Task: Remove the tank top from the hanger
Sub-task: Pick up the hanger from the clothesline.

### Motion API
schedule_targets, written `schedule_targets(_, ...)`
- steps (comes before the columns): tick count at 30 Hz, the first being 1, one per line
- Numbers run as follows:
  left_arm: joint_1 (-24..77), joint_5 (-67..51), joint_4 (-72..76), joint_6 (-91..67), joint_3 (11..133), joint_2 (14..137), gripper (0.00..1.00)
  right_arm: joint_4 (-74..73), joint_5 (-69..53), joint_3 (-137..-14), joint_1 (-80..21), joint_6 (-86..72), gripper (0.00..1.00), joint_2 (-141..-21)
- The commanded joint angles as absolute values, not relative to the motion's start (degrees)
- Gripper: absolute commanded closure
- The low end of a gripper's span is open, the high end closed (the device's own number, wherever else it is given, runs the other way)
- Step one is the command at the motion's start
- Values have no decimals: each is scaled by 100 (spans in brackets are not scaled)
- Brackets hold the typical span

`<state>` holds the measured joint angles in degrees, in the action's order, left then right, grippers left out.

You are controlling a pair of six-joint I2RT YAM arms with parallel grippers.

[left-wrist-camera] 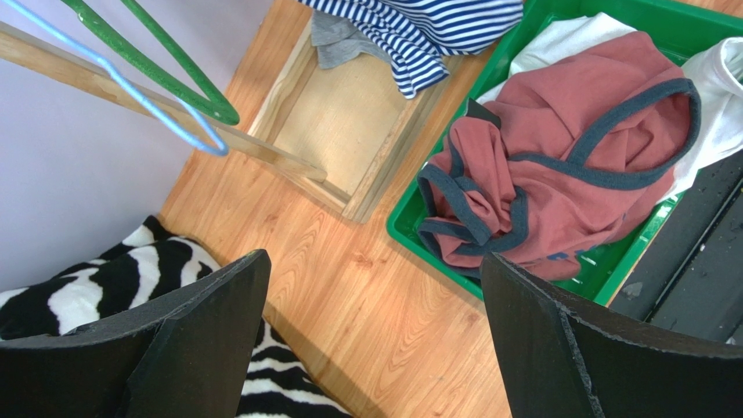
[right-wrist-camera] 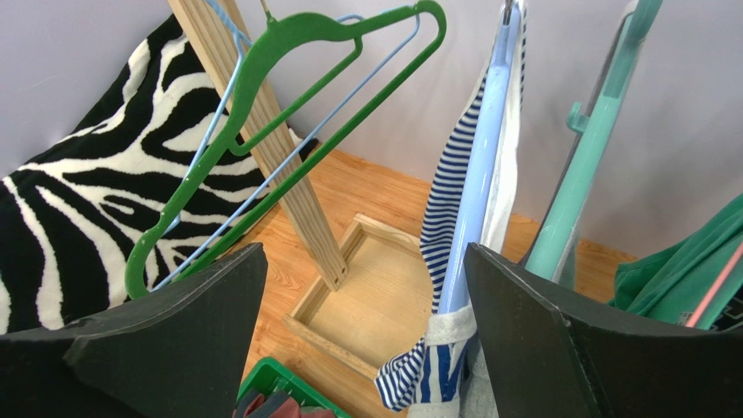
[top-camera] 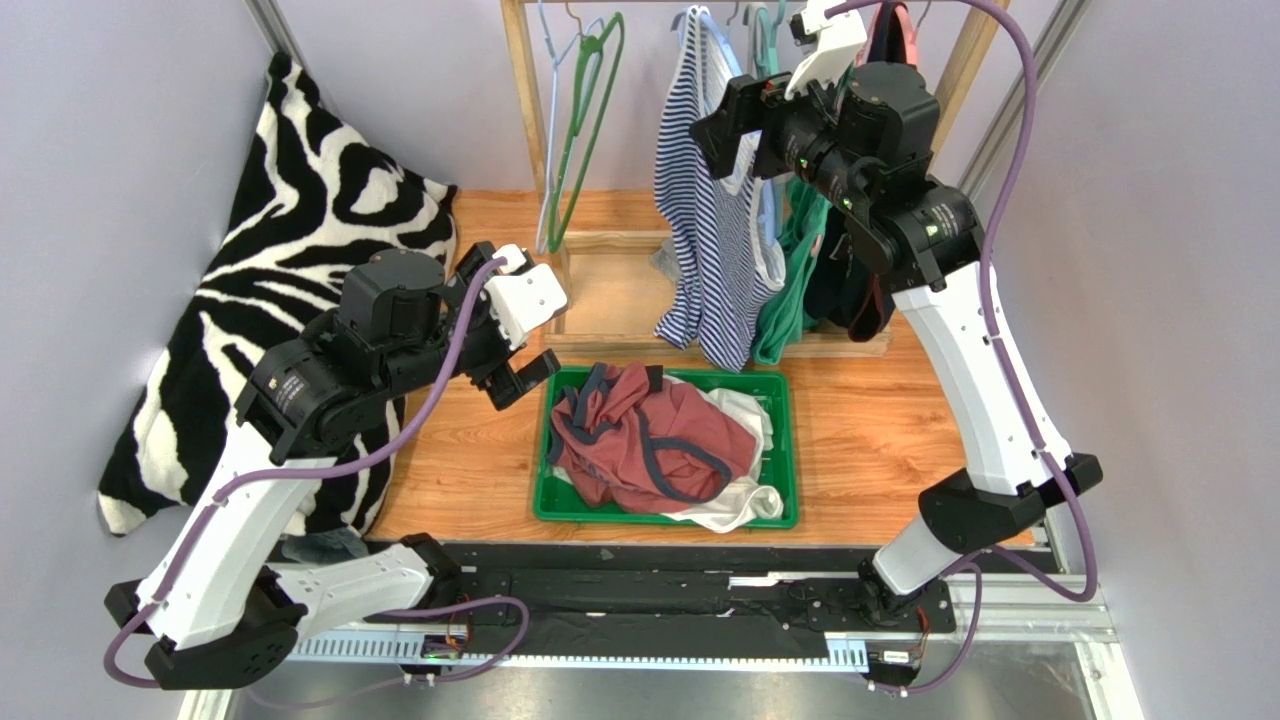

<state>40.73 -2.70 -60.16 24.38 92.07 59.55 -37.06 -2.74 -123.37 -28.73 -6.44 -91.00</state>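
The left gripper (left-wrist-camera: pixel 375 259) has its jaws spread wide and empty above the wooden tabletop (left-wrist-camera: pixel 349 335), beside the green plastic tray (top-camera: pixel 661 515). The right gripper (right-wrist-camera: pixel 364 248) is also spread wide and grips nothing. It sits at the light-blue plastic hanger (right-wrist-camera: pixel 484 174), which carries the navy-and-white striped tank top (top-camera: pixel 718 225).

Blue-and-white striped tank top (top-camera: pixel 706 225) is on its light-blue hanger (right-wrist-camera: pixel 478 174), hanging long from the back rail (top-camera: pixel 631 3), fabric gathered narrow, hem dangling low.
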Motion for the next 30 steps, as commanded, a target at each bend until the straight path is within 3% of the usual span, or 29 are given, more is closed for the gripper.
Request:
schedule_targets(1,4043,-299,-5801,2320,9202,5871,1,-3726,-352,-12595,-2839,-870,10,-9158)
schedule_targets(22,4034,-492,-5854,2259,9229,5889,1,-3964,720,-11338,-2584,-712,11,-8561)
schedule_targets(24,4025,-518,-5853,2250,9237,5889,1,-3982,712,-11312,-2558,-686,14,-8534)
schedule_targets(27,3999,-580,-5854,2215,9246,5897,1,-3885,721,-11276,-2558,-642,27,-8490)
schedule_targets(28,3999,-606,-5854,2215,9246,5906,1,-3841,695,-11276,-2549,-633,36,-8490)
schedule_targets(30,3999,-633,-5854,2206,9237,5906,1,-3709,651,-11285,-2540,-572,45,-8508)
